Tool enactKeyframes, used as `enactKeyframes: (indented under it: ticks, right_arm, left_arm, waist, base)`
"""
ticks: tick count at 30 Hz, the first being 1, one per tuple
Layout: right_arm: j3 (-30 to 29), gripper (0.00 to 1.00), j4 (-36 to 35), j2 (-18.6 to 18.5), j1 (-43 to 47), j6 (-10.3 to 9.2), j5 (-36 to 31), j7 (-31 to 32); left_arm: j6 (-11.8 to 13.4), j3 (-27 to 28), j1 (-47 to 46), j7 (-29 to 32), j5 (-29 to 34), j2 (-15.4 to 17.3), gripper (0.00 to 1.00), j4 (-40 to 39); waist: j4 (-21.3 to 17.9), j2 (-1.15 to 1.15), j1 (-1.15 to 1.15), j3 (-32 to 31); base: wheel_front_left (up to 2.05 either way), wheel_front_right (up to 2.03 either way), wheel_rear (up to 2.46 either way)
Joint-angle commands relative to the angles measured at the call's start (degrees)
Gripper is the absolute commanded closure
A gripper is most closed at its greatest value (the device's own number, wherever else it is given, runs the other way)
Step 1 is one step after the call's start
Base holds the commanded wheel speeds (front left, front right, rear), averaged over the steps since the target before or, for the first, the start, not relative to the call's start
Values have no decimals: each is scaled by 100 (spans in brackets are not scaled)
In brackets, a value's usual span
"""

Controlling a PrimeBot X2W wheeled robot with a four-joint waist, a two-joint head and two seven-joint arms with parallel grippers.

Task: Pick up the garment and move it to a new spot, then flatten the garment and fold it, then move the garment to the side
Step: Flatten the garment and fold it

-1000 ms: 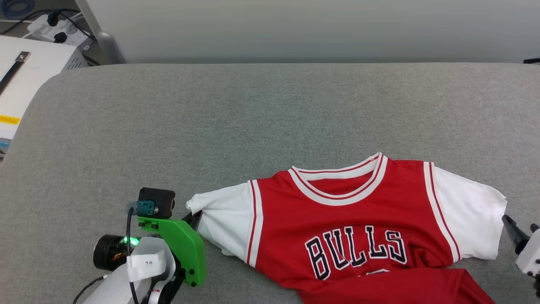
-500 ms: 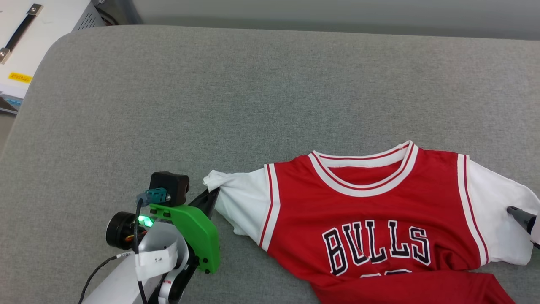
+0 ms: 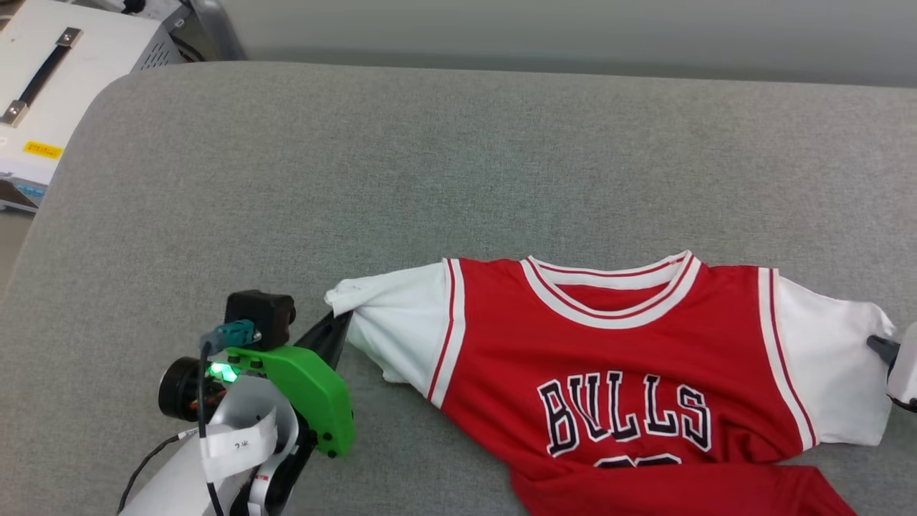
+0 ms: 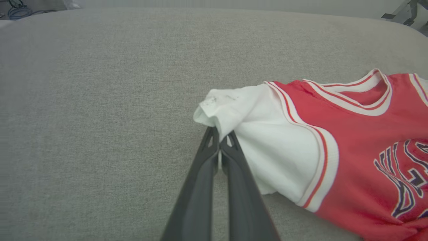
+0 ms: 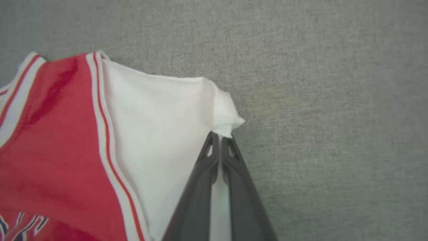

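Head view: a red jersey-style T-shirt with white sleeves (image 3: 616, 373) lies print-up on the grey fabric-covered surface (image 3: 358, 165), its lower part bunched at the near edge. The left gripper (image 3: 341, 321) and right gripper (image 3: 878, 345) sit at opposite sleeve ends, probably to stretch it flat. A white equipment case (image 3: 64, 79) stands far left, well apart. Left wrist view: fingers (image 4: 200, 180) closed, pinching the sleeve cuff. Right wrist view: fingers (image 5: 200, 180) closed on the other sleeve's corner; no obstruction apparent.

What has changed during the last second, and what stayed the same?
The right tool has closed on the edge of the nearest white sleeve of the garment; before, it was open beside it. The left tool stays shut on the other sleeve; the garment still lies on the grey surface.
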Motion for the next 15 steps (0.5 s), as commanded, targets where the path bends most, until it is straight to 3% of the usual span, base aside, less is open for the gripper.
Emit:
enactKeyframes:
  ticks: [1, 8, 15]
  right_arm:
    - [-22, 100, -122, -3, -90, 2, -76, -97]
    - [-95, 100, -529, 96, -542, 2, -487, -356]
    - [-45, 100, -407, 319, -1420, 2, -836, -732]
  left_arm:
    - [50, 108, 6, -80, -53, 80, 100, 9]
    - [-127, 666, -573, -222, -425, 179, 100, 418]
    - [-644, 950, -1871, -598, -478, 119, 100, 1583]
  waist:
    - [-81, 0, -1, -196]
    - [-193, 0, -1, -374]
    - [-289, 0, -1, -191]
  base:
    - [0, 0, 0]
    - [0, 0, 0]
    - [0, 0, 0]
